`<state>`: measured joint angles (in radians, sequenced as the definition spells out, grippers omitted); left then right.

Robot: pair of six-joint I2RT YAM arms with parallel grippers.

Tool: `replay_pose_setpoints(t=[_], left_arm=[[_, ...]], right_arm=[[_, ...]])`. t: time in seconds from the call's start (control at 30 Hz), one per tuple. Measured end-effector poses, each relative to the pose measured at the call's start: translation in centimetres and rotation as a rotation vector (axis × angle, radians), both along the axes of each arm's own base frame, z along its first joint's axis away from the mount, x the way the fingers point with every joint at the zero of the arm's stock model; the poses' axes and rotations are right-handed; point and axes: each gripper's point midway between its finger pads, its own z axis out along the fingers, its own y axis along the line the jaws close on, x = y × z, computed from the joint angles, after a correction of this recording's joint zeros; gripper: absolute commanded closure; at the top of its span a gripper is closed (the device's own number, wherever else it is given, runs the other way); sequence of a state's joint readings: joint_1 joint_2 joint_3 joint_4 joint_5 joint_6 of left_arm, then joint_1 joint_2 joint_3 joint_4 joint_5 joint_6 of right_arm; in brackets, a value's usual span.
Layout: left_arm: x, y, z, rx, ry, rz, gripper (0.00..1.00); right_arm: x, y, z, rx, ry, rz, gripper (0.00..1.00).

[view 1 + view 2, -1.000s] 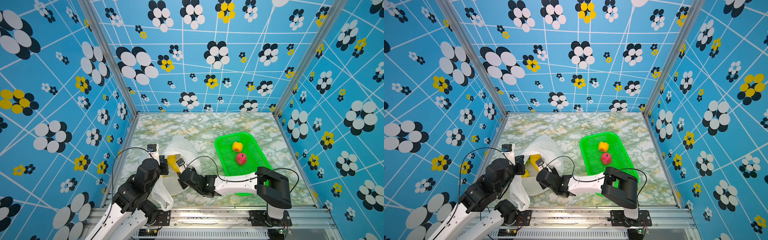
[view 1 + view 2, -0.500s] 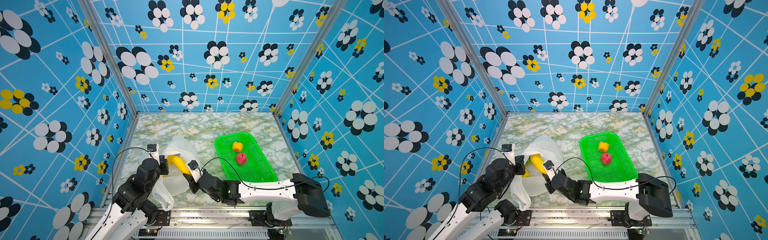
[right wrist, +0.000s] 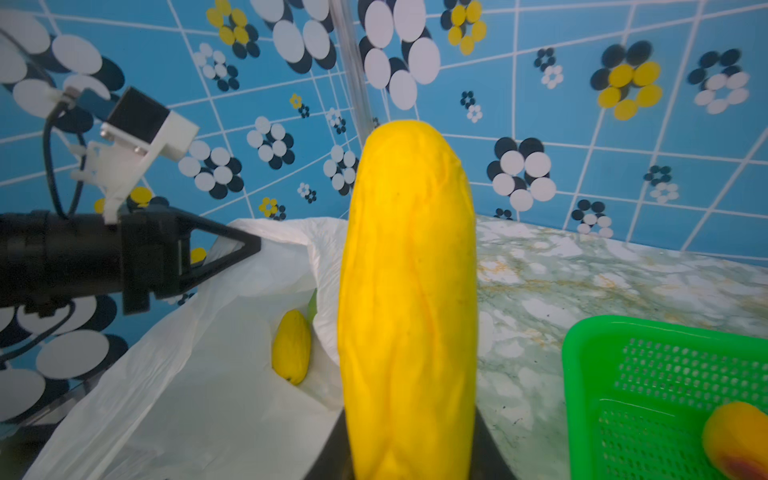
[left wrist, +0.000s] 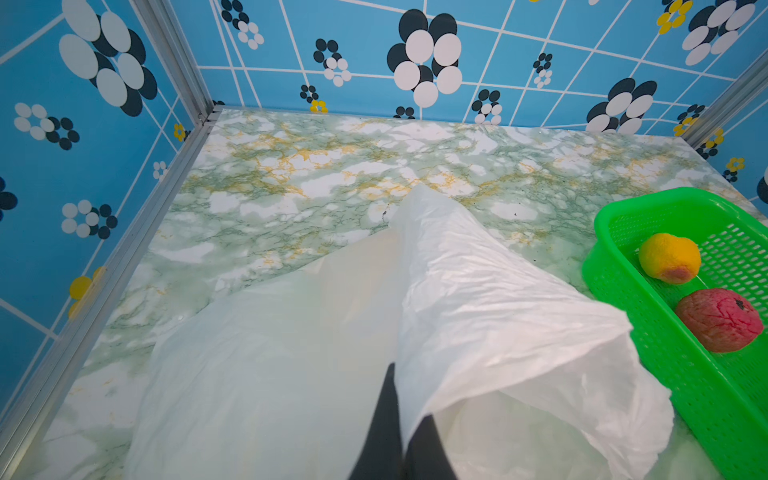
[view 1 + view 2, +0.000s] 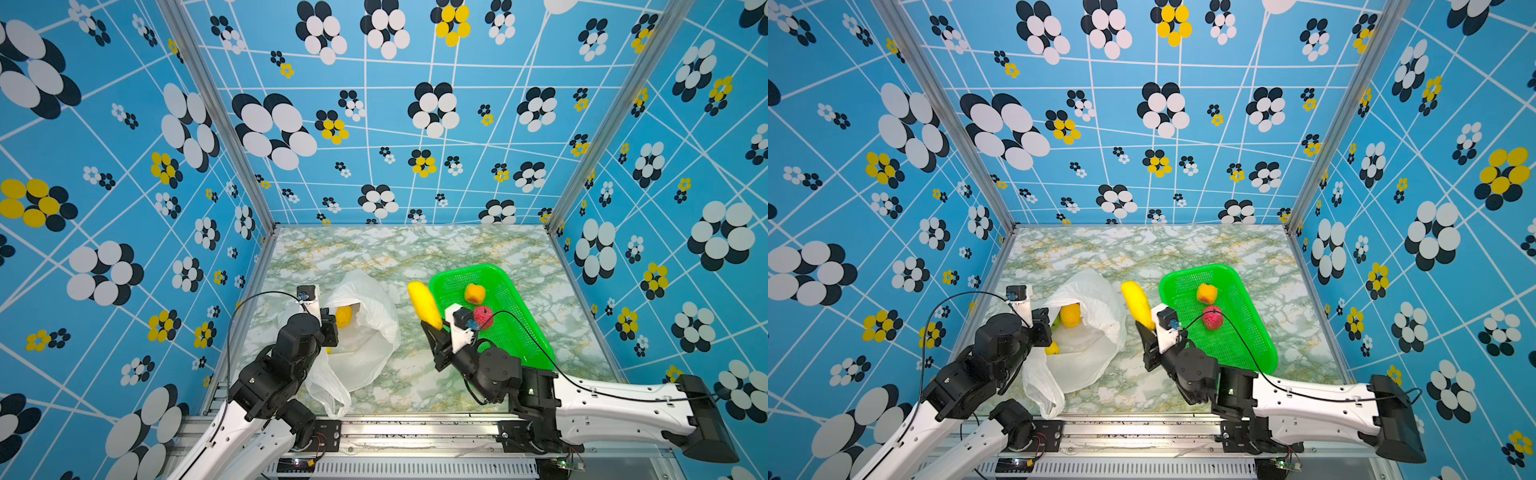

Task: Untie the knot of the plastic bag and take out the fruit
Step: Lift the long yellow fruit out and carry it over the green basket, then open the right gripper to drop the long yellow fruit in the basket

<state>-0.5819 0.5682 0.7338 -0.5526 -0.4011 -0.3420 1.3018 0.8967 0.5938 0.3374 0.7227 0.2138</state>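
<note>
I've got the marble table [image 5: 415,249] in front of me, and the plastic bag [image 5: 370,345] lies crumpled near left with its mouth gaping toward the right. The green basket [image 5: 457,282] sits to the right, well apart from the bag. The right gripper [image 5: 434,330] is between bag and basket, clamped on the near end of a long yellow fruit [image 5: 424,303]; in the right wrist view the fruit hides most of both fingers. The left gripper [image 4: 395,374] is pinched tight on the bag's rim, holding it up. In the basket lie an orange-yellow fruit [image 5: 474,293] and a red fruit [image 5: 482,318]. Inside the bag there's a round yellow fruit [image 5: 343,316]; a green sliver [image 3: 312,301] is too hidden to identify.
</note>
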Motion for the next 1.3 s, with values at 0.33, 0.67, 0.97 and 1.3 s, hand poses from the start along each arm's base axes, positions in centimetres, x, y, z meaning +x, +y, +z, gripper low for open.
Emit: replay_pose_setpoints(t=[0.33, 0.67, 0.97, 1.3], left_arm=[[0.7, -0.6, 0.7, 0.004, -0.018, -0.017, 1.0], [1.1, -0.9, 0.4, 0.011, -0.006, -0.019, 1.0], [1.1, -1.0, 0.7, 0.001, -0.019, -0.023, 1.0], [0.6, -0.7, 1.6, -0.019, -0.049, -0.022, 1.0]], right_arm=[[7.5, -12.5, -5.2, -0.079, 0.194, -0.5, 0.83], [10.4, -18.2, -15.6, -0.238, 0.562, -0.722, 0.82], [11.2, -19.2, -21.1, -0.25, 0.791, -0.742, 0.76], [11.5, -20.0, -22.3, -0.238, 0.856, -0.779, 0.43]])
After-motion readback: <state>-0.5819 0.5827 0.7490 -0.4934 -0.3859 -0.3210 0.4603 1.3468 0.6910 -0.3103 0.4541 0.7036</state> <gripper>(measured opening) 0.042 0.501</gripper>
